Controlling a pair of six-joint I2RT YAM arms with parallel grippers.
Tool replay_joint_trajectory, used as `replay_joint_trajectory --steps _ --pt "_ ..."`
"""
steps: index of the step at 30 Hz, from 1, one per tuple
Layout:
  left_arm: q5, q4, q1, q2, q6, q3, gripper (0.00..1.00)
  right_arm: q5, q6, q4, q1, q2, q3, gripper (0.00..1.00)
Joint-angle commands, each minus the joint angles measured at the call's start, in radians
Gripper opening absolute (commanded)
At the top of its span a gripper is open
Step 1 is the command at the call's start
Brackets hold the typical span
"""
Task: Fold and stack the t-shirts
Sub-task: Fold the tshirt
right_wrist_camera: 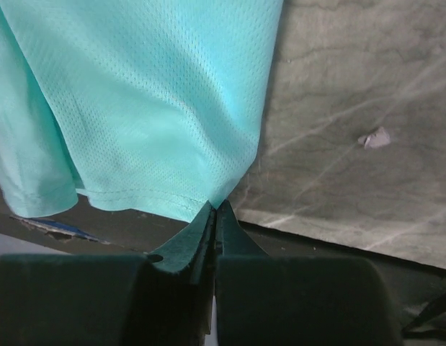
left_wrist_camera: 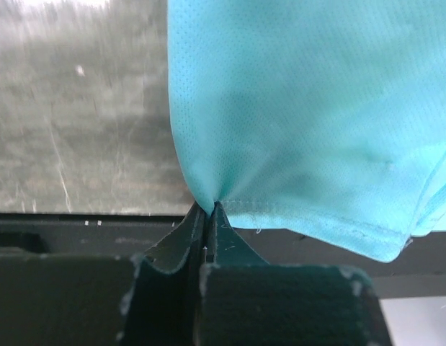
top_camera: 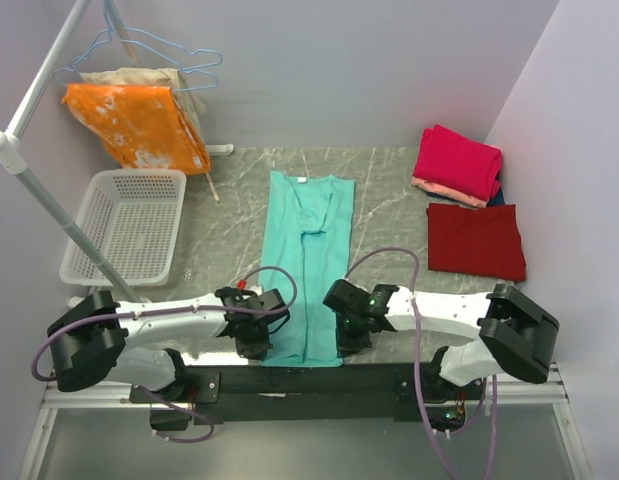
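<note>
Marbled table (top_camera: 389, 200) — left gripper (left_wrist_camera: 208, 208), right gripper (right_wrist_camera: 214, 206) pinch teal t-shirt (top_camera: 305, 255) hem.

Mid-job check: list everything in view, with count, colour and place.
teal t-shirt: one, table centre, folded into a long strip
magenta-pink t-shirt: one, folded, top of the far-right pile
salmon t-shirt: one, folded, under the pink one
dark red t-shirt: one, folded, right side, nearer than the pile
basket: one, white, left side
orange cloth: one, white-blotched, hanging far left
beige cloth: one, behind the orange one
hangers: light blue wire, count unclear
table: grey marbled
left gripper: shut on the teal hem's left corner
right gripper: shut on its right corner
</note>
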Motion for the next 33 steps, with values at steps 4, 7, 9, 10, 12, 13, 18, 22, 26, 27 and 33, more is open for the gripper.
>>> replay_joint_trajectory --steps 4,7,9,10,12,13,18,22,26,27,33 --pt "-0.002 -0.085 -0.086 -0.064 -0.094 -0.014 0.01 0.011 0.03 -0.037 0.02 -0.091 -0.013 0.0" --pt "-0.004 -0.092 -0.111 -0.078 -0.128 -0.012 0.01 0.008 0.043 -0.037 0.031 -0.119 -0.03 0.0" --pt "-0.024 -0.114 -0.114 -0.088 -0.14 0.003 0.01 0.022 0.049 -0.049 0.03 -0.149 -0.024 0.0" --pt "-0.038 -0.131 -0.116 -0.088 -0.143 0.032 0.01 0.028 0.047 -0.056 0.03 -0.16 -0.007 0.0" --pt "-0.088 -0.183 -0.114 -0.091 -0.149 0.073 0.01 0.068 0.04 -0.099 0.03 -0.188 0.025 0.0" --pt "-0.108 -0.203 -0.116 -0.088 -0.155 0.122 0.01 0.088 0.035 -0.118 0.026 -0.191 0.068 0.0" --pt "-0.222 -0.29 -0.055 -0.031 -0.142 0.265 0.01 0.158 -0.045 -0.204 -0.026 -0.154 0.226 0.0" --pt "-0.298 -0.283 0.047 0.026 -0.068 0.357 0.01 0.168 -0.118 -0.211 -0.111 -0.107 0.3 0.0" --pt "-0.343 -0.27 0.166 0.099 0.039 0.457 0.01 0.175 -0.206 -0.198 -0.243 -0.074 0.37 0.0" --pt "-0.351 -0.266 0.182 0.118 0.061 0.492 0.01 0.177 -0.221 -0.191 -0.266 -0.065 0.379 0.0" --pt "-0.377 -0.201 0.332 0.315 0.231 0.65 0.01 0.161 -0.327 -0.138 -0.42 0.079 0.479 0.0"
